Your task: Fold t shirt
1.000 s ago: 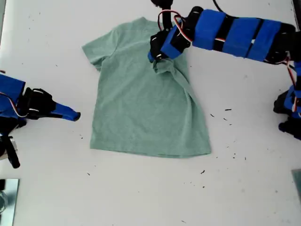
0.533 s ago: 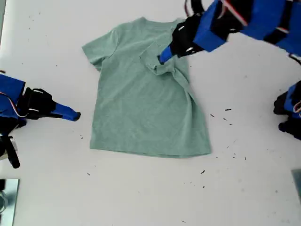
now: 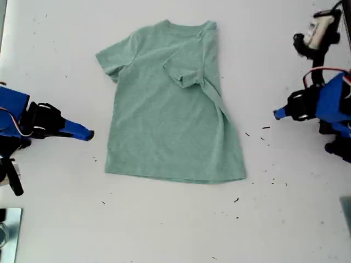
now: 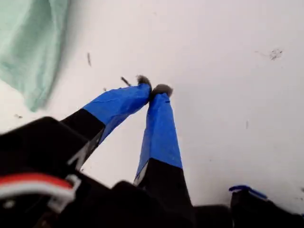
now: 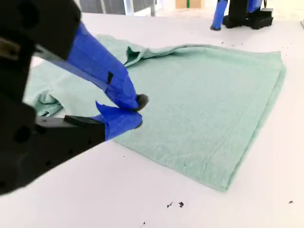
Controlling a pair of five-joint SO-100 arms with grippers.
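The pale green t shirt (image 3: 159, 120) lies flat on the white table, neck toward the top of the exterior view. Its sleeve (image 3: 186, 68) on the exterior view's right is folded in over the chest, and that side runs as a slanted fold. My first gripper (image 3: 279, 114) is shut and empty, low over bare table well off the shirt on the exterior view's right; its wrist view shows the touching tips (image 4: 153, 89) and a shirt corner (image 4: 33, 47). My second gripper (image 3: 88, 133) is shut and empty beside the shirt's edge (image 5: 204, 104) on the exterior view's left, tips (image 5: 137, 111) together.
Dark specks (image 3: 266, 127) dot the table by the shirt on the exterior view's right. The first arm's base (image 3: 337, 137) stands at the exterior view's right edge, with a white and black part (image 3: 321, 27) above it. A metallic object (image 3: 8, 233) sits in the exterior view's lower left corner.
The first arm let go of the folded sleeve near the collar and drew back to the exterior view's right. The sleeve stays folded on the chest. The second arm has not moved.
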